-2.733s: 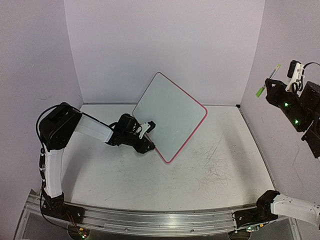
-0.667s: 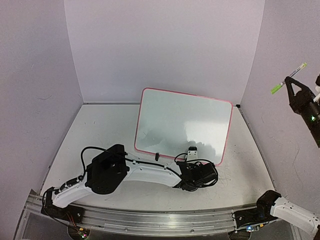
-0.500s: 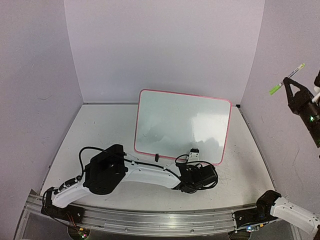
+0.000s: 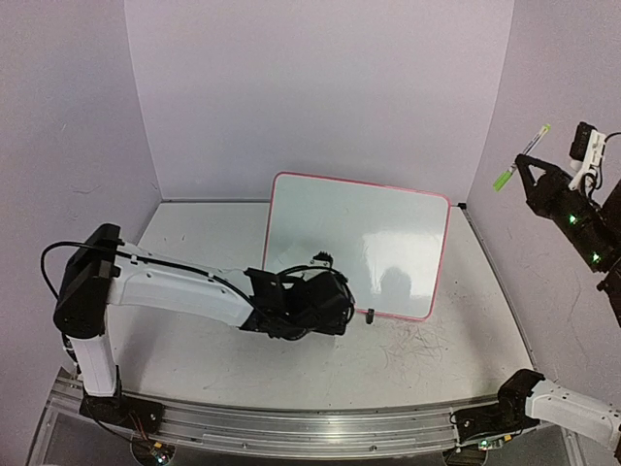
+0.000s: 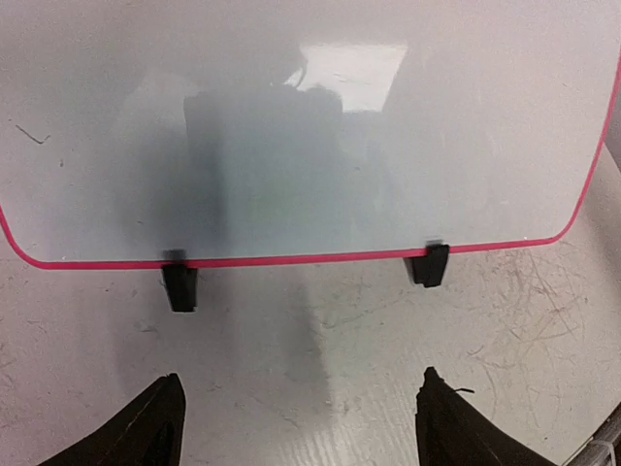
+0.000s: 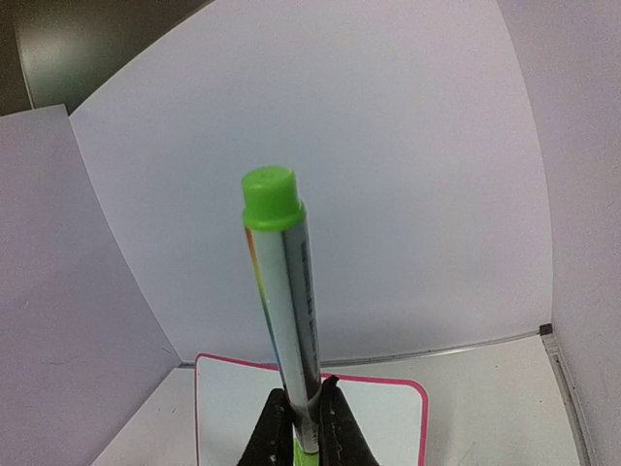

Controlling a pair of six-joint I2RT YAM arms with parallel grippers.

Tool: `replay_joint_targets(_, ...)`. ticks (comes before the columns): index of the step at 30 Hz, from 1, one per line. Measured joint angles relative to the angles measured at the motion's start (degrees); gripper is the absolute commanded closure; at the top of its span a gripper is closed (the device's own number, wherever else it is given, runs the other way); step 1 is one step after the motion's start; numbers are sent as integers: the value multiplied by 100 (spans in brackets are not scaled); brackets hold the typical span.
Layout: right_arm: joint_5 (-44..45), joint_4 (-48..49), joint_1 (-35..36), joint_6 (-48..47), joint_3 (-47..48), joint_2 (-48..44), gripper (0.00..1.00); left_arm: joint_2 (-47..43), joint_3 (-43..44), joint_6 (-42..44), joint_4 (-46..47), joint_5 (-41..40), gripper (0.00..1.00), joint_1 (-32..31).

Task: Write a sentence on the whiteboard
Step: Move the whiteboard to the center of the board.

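Note:
The whiteboard (image 4: pixel 388 233) stands on its long edge in front of the back wall, white with a red-pink rim, resting on small black clip feet (image 5: pixel 430 264). Its face is blank; no sentence shows on it. My left gripper (image 4: pixel 335 291) sits low on the table just in front of the board's lower left part. Its jaws stand wide open with nothing between them (image 5: pixel 301 388), apart from the board (image 5: pixel 388 116). High at the right, my right gripper (image 4: pixel 532 177) is shut on a marker (image 6: pixel 281 311) with a green cap, well above the board (image 6: pixel 388 427).
Faint scribble marks (image 4: pixel 417 345) cover the table to the right of the left gripper. Purple walls close in the back and both sides. A metal rail (image 4: pixel 291 427) runs along the near edge. The left arm (image 4: pixel 175 286) stretches across the table's left half.
The board went from tilted on a corner in my left gripper to standing upright. The left gripper has let go, opened and slid left along the board's foot. The right gripper shifted slightly.

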Motion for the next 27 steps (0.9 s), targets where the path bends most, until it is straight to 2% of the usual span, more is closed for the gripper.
replay_joint_targets(5,-3,-11,0,-78,0,245,100,-296,-551,231,337,649,15,768)
replay_joint_targets(11,25,-17,0,-149,0,280,100,-239,-782,330,619,1309,15,1257)
replay_joint_targets(19,139,-23,0,-226,15,284,100,455,-655,489,906,1966,31,1468)
replay_joint_targets(27,205,-14,0,-331,90,280,100,706,-497,559,913,2093,52,1429)
